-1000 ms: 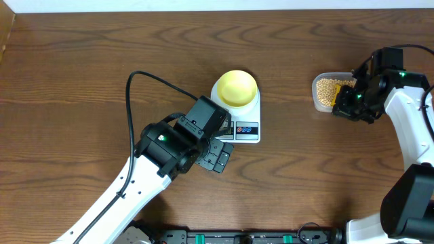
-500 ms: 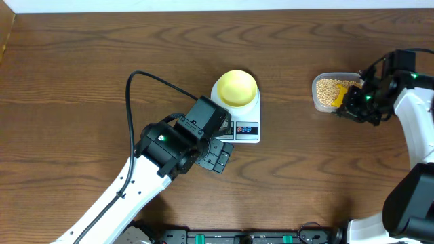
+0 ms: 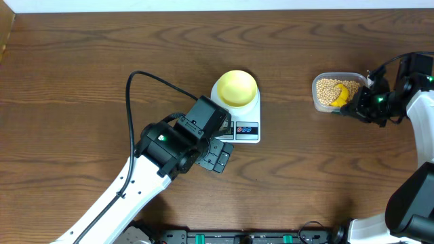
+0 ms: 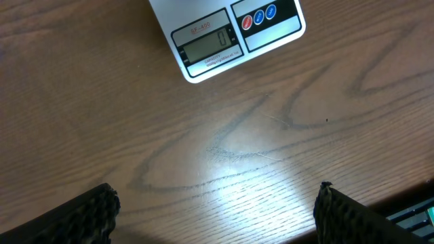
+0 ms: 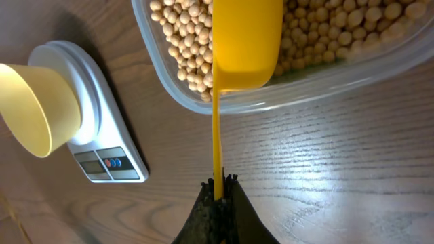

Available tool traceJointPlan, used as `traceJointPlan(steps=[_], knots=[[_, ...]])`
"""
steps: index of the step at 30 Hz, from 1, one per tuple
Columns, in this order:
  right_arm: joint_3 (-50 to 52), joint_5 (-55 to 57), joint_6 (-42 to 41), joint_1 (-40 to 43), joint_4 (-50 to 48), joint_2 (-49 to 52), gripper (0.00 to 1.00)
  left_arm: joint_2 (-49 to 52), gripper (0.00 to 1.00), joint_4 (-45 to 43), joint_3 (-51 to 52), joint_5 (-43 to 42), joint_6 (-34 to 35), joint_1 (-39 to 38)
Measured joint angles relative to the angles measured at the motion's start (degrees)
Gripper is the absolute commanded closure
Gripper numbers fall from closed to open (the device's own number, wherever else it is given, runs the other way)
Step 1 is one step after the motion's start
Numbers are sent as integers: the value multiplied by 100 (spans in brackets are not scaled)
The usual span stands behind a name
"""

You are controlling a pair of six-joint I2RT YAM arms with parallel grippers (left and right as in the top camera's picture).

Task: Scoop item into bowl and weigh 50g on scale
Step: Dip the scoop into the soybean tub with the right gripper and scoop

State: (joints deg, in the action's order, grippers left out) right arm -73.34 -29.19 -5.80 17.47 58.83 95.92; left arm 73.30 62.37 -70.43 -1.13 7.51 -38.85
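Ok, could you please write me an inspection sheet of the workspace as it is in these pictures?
Surface: brown wood-grain table, with glare under the left wrist.
Job's things: the yellow bowl stands on the white scale and looks empty; the display reads 0; the beans lie in a clear tub.
Clutter: nothing seen.
Grippers: left gripper open, over the table in front of the scale; right gripper shut on the handle of a yellow scoop, whose head is in the tub.
Cables: black cable loops by the left arm.
Surroundings: white strip at the far edge; black rail at the near edge.

scale (image 4: 271,27) lcd (image 4: 209,49) reads 0; other txt incl. "SF-400".
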Motion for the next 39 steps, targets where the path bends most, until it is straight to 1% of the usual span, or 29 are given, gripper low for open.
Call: traceJointPlan(steps=[9, 27, 39], knots=[[308, -529, 160, 356, -280, 94, 99, 0, 6, 0, 0, 0, -2, 0], [334, -1165, 262, 671, -382, 101, 99, 0, 6, -2, 0, 0, -2, 0], [334, -1539, 385, 1102, -348, 101, 99, 0, 6, 0, 0, 0, -2, 0]])
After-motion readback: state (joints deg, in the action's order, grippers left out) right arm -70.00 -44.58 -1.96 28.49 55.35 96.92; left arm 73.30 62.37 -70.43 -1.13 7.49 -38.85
